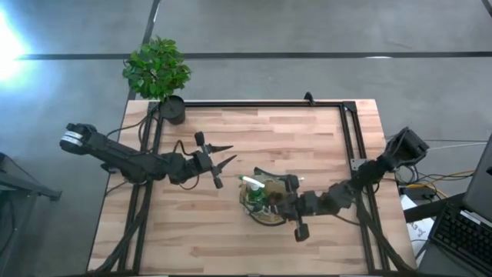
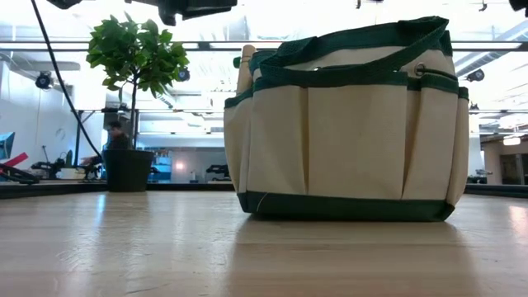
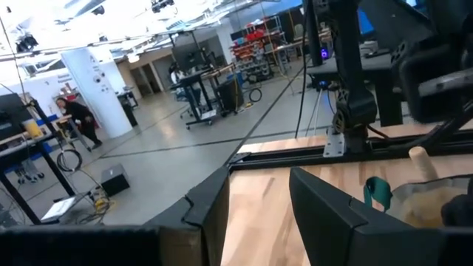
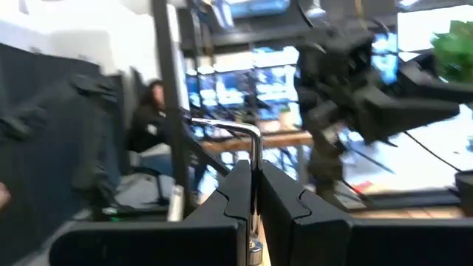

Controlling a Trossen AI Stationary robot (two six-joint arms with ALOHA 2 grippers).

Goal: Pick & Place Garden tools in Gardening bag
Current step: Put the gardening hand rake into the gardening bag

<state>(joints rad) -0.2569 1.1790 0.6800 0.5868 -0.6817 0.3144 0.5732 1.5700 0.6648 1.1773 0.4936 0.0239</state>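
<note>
The gardening bag (image 2: pixel 346 124), cream fabric with dark green trim and straps, stands on its base at mid-table (image 1: pixel 261 206). A wooden tool handle (image 2: pixel 245 70) sticks up out of it, and a white-topped green spray bottle (image 1: pixel 252 183) shows at its rim. My right gripper (image 1: pixel 267 192) is over the bag, shut on a thin silver metal rod of a garden tool (image 4: pixel 255 159). My left gripper (image 1: pixel 221 163) is open and empty to the left of the bag; its wrist view (image 3: pixel 259 214) shows the bag (image 3: pixel 432 203) ahead. My right gripper pinches the thin metal rod (image 4: pixel 254 193) between its two fingers (image 4: pixel 284 210). The rod runs on past the fingertips and bends over sideways at its far end (image 4: pixel 222 127). What the rest of the tool is, and where it rests, is hidden.
A leafy potted plant (image 1: pixel 157 69) in a black pot (image 1: pixel 173 110) stands at the table's far left corner. A black frame rail (image 1: pixel 261 104) runs along the far and right edges. Bare wood lies near the front edge (image 1: pixel 192 246).
</note>
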